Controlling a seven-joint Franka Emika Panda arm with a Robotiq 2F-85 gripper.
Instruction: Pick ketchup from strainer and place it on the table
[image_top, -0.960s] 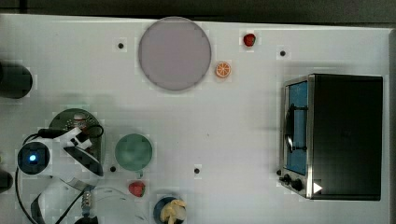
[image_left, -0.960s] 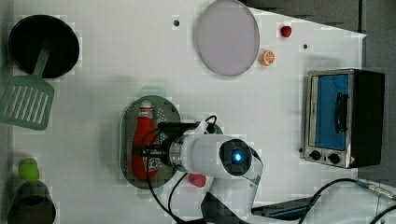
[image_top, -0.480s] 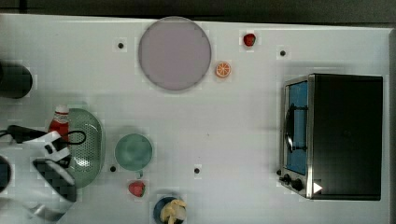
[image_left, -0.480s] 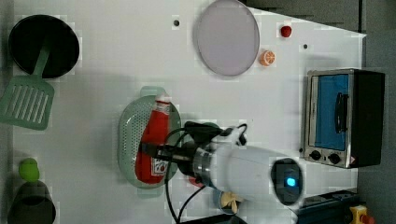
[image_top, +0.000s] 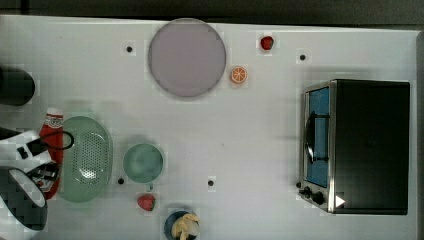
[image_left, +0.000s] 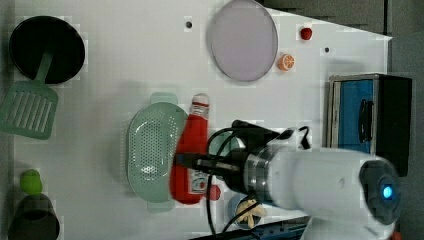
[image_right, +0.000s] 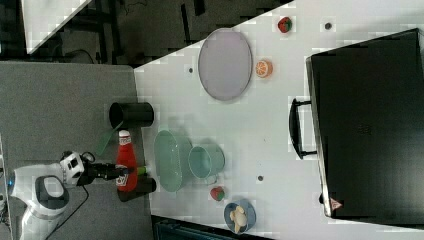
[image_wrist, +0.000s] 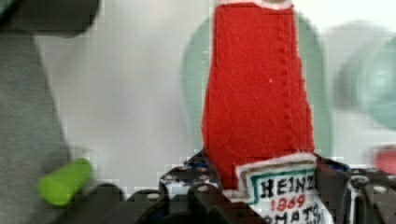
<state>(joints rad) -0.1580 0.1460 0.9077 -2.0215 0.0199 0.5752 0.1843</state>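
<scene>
The ketchup, a red bottle with a white cap and a label, is held up off the table by its label end. My gripper is shut on it. In the top view the ketchup overlaps the left rim of the strainer, with the gripper at its lower end. The pale green strainer has nothing in it. The right view shows the ketchup raised beside the strainer. In the wrist view the ketchup stands between my fingers.
A teal bowl sits close to the strainer, with a strawberry and a blue dish of banana pieces nearby. Farther off are a grey-lilac plate, an orange slice, a toaster oven, a black pot and a green spatula.
The ketchup lay in the strainer under my gripper; it has since been lifted out and carried toward the top view's left. The strainer now holds nothing.
</scene>
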